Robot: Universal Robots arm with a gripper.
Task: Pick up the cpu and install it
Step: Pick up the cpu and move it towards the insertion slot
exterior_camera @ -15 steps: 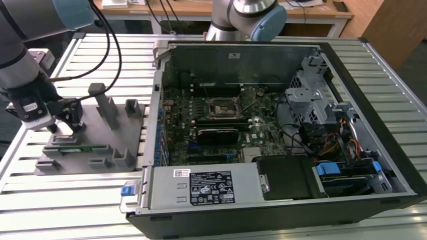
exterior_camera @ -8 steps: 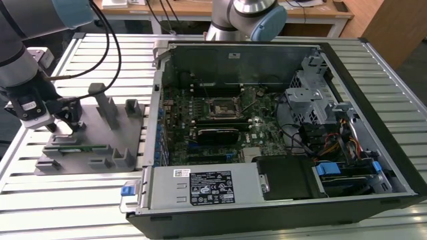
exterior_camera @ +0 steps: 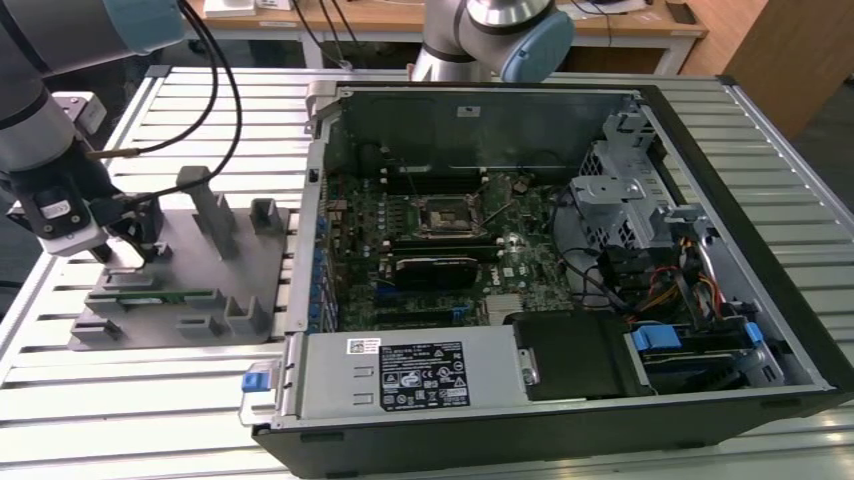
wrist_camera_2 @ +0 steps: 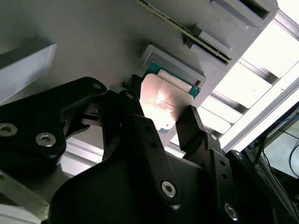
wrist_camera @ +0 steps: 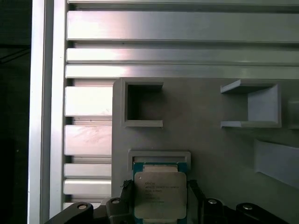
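At the exterior view's left, the gripper (exterior_camera: pixel 118 248) is positioned over the grey fixture (exterior_camera: pixel 160 325) on the desk (exterior_camera: pixel 134 400). In the second wrist view the cpu (wrist_camera_2: pixel 163 100) is seen in its nest, with the fingers (wrist_camera_2: pixel 189 123) closed against two opposite edges. It is judged light, rigid and fragile underneath, and is best held by its edges. The empty motherboard socket (exterior_camera: pixel 441 215) lies well apart, rightward.

One cpu (wrist_camera: pixel 160 195), one gripper (wrist_camera: pixel 160 201), one grey fixture plate (exterior_camera: pixel 160 335), one memory stick (exterior_camera: pixel 154 297), one open computer case (exterior_camera: pixel 534 440)
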